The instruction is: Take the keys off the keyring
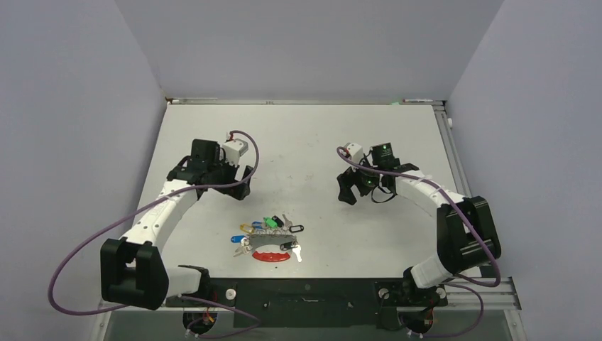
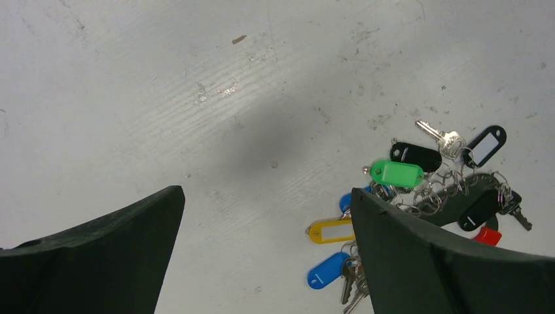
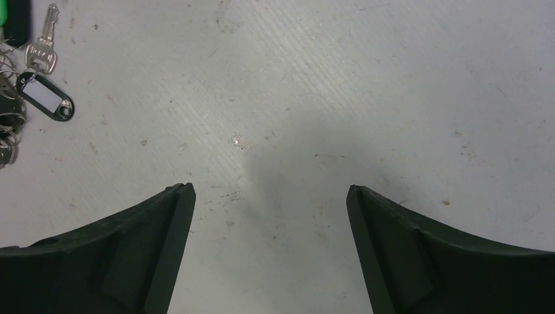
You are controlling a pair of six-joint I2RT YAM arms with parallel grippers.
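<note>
The keyring (image 1: 273, 254) with its keys (image 1: 268, 226) lies near the arm bases — long axis left-to-right. Both pincers stand spread, empty; the left gripper (image 1: 243, 183) is nearer than the right gripper (image 1: 348, 193).

**Layout of the table (image 1: 305, 135), seen from above.** The keyring (image 1: 273, 256) lies close to the table's near edge, a little left of centre. The keys (image 1: 272, 223) lie fanned out on the table along the keyring's far side, crowded against one another. The left gripper (image 1: 241, 188) stands beyond and to the left of the keys, near them. The right gripper (image 1: 347, 193) stands beyond and to the right, farther off. In the left wrist view the keys lie at the lower right, partly behind one finger (image 2: 445, 261). In the right wrist view they lie at the upper left edge.
</note>
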